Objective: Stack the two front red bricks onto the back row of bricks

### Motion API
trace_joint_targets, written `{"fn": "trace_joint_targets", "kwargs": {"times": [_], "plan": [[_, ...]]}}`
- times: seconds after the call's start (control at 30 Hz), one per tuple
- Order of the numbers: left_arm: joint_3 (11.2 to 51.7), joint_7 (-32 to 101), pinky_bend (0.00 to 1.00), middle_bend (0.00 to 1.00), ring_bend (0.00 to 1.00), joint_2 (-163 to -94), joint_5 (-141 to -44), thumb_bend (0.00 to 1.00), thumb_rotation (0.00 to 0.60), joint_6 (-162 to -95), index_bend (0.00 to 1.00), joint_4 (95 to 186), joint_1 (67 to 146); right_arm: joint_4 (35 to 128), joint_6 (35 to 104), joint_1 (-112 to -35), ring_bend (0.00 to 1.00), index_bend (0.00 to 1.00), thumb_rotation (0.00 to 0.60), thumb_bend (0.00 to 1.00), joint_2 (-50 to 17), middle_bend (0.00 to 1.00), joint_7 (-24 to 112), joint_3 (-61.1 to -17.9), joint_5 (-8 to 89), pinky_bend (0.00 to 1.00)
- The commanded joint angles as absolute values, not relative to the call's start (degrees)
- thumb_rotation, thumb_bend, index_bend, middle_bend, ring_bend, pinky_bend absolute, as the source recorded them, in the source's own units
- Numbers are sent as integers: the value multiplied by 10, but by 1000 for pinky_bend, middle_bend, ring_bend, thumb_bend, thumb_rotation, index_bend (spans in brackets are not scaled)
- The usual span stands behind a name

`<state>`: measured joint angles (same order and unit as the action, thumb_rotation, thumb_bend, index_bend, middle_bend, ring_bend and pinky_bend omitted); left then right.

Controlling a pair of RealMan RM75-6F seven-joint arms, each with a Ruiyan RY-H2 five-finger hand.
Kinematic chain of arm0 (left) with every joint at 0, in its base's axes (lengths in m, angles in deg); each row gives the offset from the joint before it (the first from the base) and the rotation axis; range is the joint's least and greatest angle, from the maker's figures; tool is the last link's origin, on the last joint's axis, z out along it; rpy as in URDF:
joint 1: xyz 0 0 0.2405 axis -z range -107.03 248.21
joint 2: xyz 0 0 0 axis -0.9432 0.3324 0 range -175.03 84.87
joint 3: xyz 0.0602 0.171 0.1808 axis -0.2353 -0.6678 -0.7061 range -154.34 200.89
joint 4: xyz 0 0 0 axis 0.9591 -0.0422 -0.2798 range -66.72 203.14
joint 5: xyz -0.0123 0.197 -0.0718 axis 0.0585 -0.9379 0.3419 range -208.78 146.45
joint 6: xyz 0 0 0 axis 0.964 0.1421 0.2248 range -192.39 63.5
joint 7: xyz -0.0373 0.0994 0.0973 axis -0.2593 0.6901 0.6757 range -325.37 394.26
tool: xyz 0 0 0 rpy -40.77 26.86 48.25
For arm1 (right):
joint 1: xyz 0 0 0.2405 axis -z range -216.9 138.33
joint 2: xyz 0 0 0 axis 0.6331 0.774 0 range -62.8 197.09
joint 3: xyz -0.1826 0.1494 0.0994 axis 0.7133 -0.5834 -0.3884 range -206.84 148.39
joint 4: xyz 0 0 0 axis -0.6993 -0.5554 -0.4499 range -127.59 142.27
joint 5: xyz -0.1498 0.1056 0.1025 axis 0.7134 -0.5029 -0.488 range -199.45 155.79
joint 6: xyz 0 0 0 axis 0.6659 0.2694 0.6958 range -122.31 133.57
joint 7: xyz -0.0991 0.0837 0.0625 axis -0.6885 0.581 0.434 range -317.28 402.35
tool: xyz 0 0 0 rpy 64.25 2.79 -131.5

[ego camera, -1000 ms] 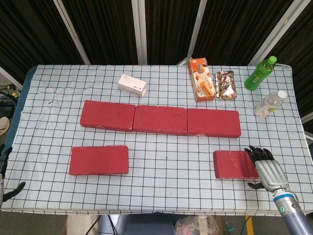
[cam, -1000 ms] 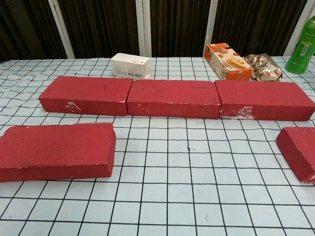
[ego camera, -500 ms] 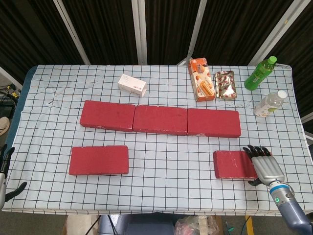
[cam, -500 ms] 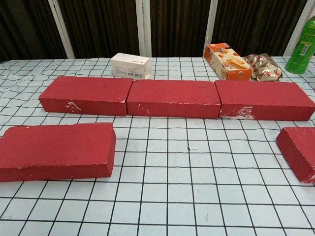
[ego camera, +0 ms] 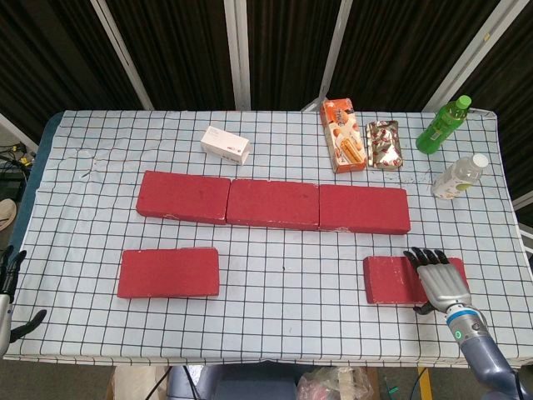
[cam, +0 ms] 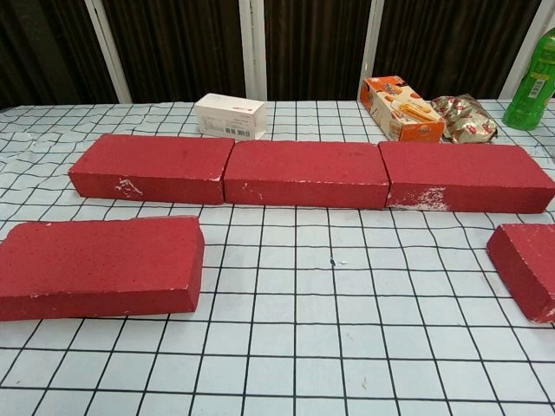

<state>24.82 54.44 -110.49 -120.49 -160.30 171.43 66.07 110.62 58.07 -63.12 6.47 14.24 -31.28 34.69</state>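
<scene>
Three red bricks form the back row: left (ego camera: 183, 197), middle (ego camera: 273, 203) and right (ego camera: 364, 209), end to end. The front left brick (ego camera: 168, 272) lies flat and alone, large in the chest view (cam: 100, 267). The front right brick (ego camera: 396, 279) lies flat, cut by the frame edge in the chest view (cam: 525, 267). My right hand (ego camera: 437, 279) rests palm down on that brick's right end, fingers stretched over its top and thumb at its near side. My left hand (ego camera: 8, 287) hangs off the table's left edge with fingers apart, holding nothing.
Behind the back row stand a white box (ego camera: 225, 145), an orange snack box (ego camera: 343, 135) and a foil packet (ego camera: 384, 144). A green bottle (ego camera: 442, 124) and a clear bottle (ego camera: 459, 176) stand at the far right. The checked tablecloth (ego camera: 283, 283) covers the table.
My right hand has slid left and a little farther from me, from above the front right brick's right end down onto it. The bricks have not visibly moved.
</scene>
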Motion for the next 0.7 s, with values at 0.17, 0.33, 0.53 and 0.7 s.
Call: {"fn": "trace_joint_targets", "kwargs": {"times": [0.17,0.33,0.53,0.7], "plan": [[250,545,210,0,32,-1105,-1200,0,600,-1600,47,1716,661,1097,583,-645,0,0,600,153,50,0,121,-306,318,0],[250,547,210,0,32,-1105,-1200,0,600,-1599,47,1716,662,1094,591,-650,0,0,600,153,45,3,113,-304,302,0],[249,550,210,0,33,-1107,-1200,0,600,-1599,47,1717,662,1086,604,-653,40,74,600,153,38,98,111,-302,298,0],[248,553,212,0,33,-1107,-1198,0,600,-1596,47,1718,663,1080,608,-655,69,112,600,153,32,135,110,-299,296,0]]}}
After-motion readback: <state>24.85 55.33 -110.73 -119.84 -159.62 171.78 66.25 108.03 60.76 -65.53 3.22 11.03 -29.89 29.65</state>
